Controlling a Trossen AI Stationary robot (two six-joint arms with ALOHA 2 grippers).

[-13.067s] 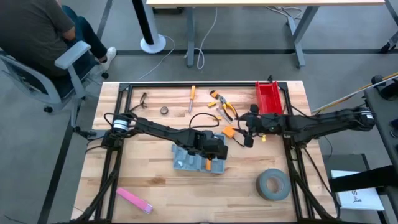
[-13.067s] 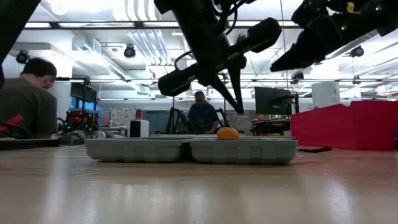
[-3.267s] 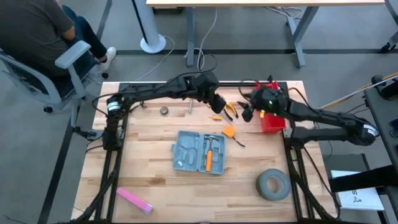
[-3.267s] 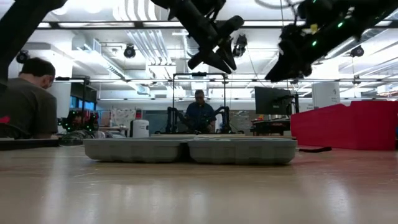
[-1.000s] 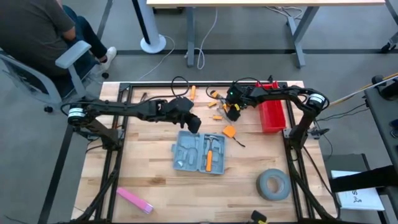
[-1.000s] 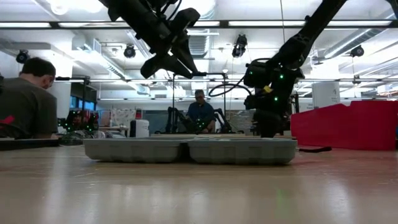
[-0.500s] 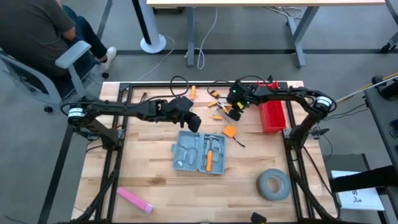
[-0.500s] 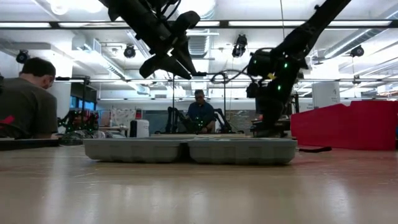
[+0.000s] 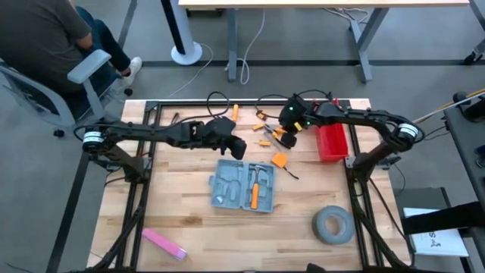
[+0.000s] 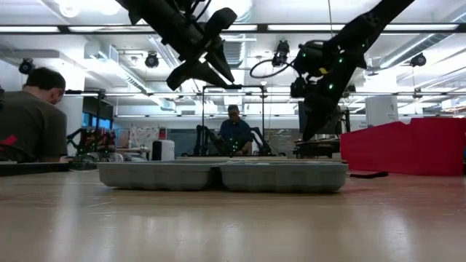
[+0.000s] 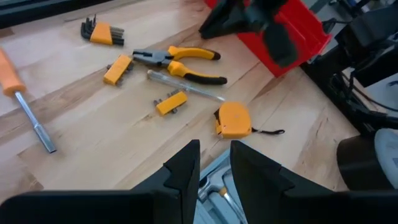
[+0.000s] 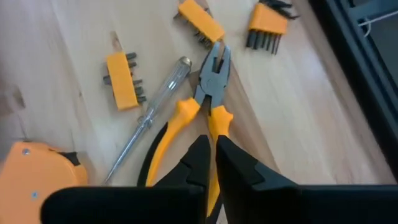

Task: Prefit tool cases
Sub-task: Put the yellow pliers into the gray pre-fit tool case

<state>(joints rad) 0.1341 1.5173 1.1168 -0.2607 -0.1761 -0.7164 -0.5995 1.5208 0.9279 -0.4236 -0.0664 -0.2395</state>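
Observation:
The blue-grey tool case (image 9: 242,186) lies open and flat on the table's middle, with an orange-handled hammer (image 9: 256,189) in one of its recesses; the low view shows the case (image 10: 222,175) side-on. My left gripper (image 9: 236,148) hangs open, high above the case's far edge (image 11: 214,163). My right gripper (image 9: 285,133) is shut (image 12: 212,149) and hovers over the yellow-handled pliers (image 12: 208,106), which lie on the table at the far side. In the low view my right gripper (image 10: 309,135) is well above the table.
An orange tape measure (image 9: 279,160) lies between the case and the pliers. Around the pliers lie a clear-handled screwdriver (image 12: 149,118), orange bit holders (image 12: 124,81) and hex keys (image 12: 267,28). A red bin (image 9: 330,129) stands far right, a grey tape roll (image 9: 332,225) near right, and a pink item (image 9: 161,244) near left.
My right gripper has come down to just above the table at the pliers, then risen part of the way again. The pliers lie where they were. My left arm has risen and moved aside.

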